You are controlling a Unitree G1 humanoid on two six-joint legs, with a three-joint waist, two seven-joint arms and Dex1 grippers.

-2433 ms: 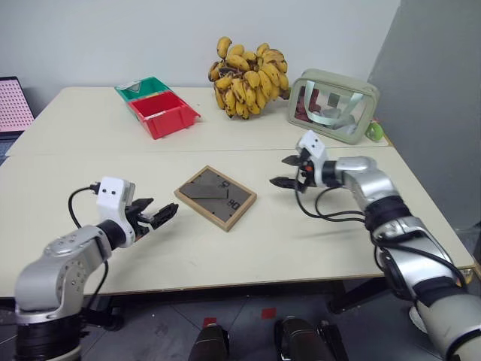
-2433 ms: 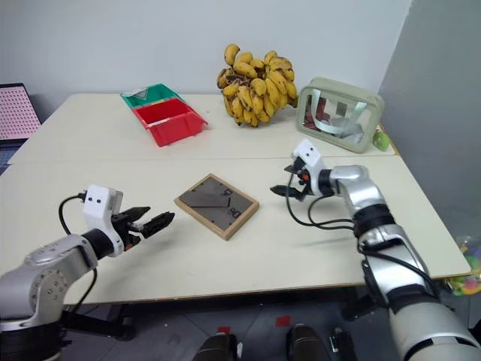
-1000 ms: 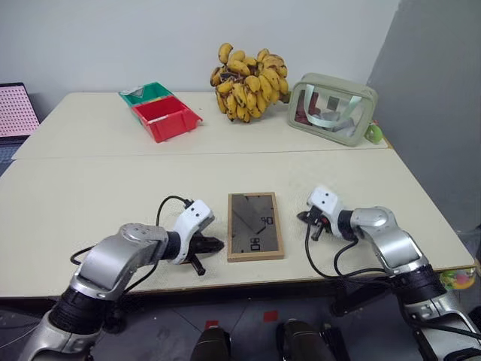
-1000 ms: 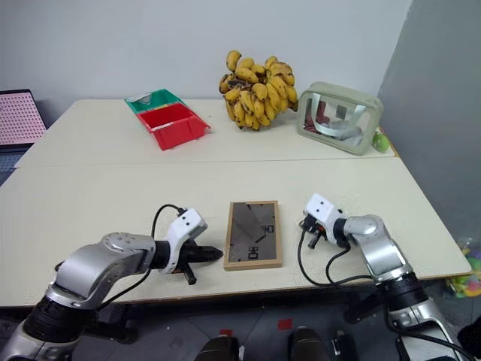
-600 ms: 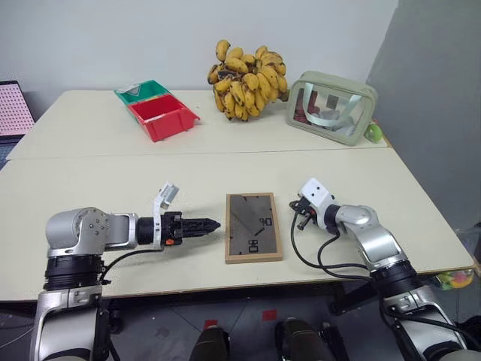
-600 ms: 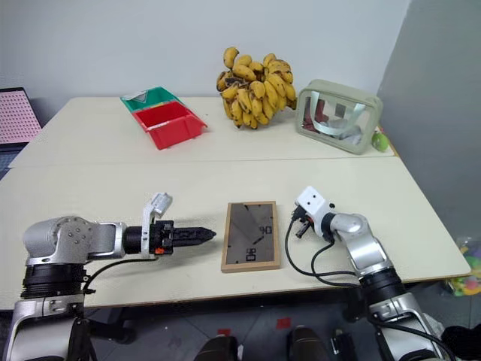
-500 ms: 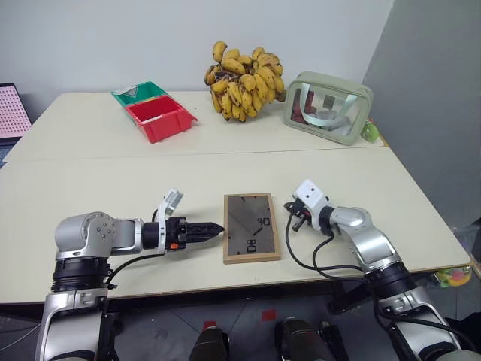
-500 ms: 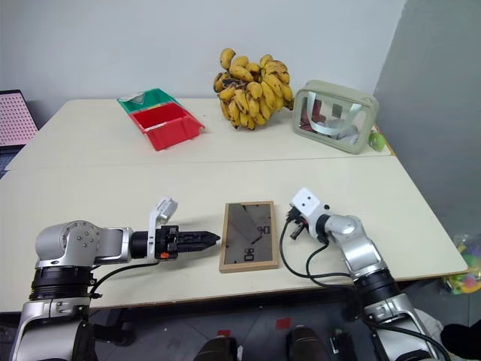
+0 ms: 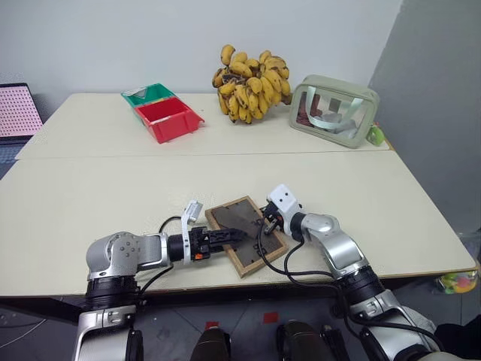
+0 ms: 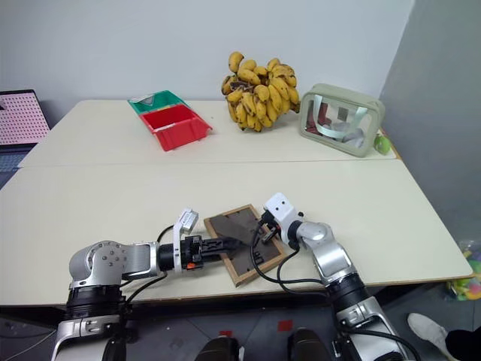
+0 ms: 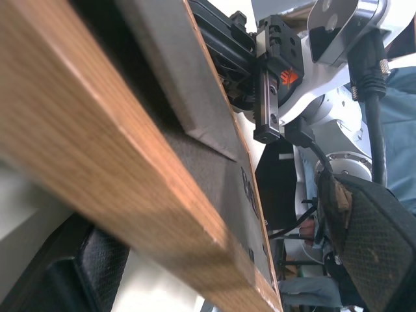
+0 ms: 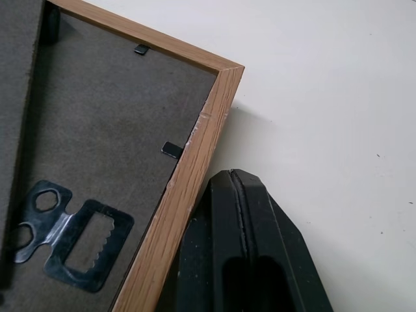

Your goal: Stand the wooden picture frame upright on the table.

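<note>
Straddling wooden picture frame (image 9: 246,233), left hand (image 9: 229,237) agape; right hand (image 9: 264,225) closed.

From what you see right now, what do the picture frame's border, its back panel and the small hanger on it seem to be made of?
The wooden picture frame has a light border with visible grain and a matte finish, likely wood or wood veneer. Its back panel is dark brown, dull and slightly fibrous, probably pressed board. The sawtooth hanger and small clips look like thin dark metal.

We've got a banana bunch (image 9: 252,81) at 12 o'clock, red bin (image 9: 172,119) at 11, clear pouch (image 9: 333,111) at 1.
</note>
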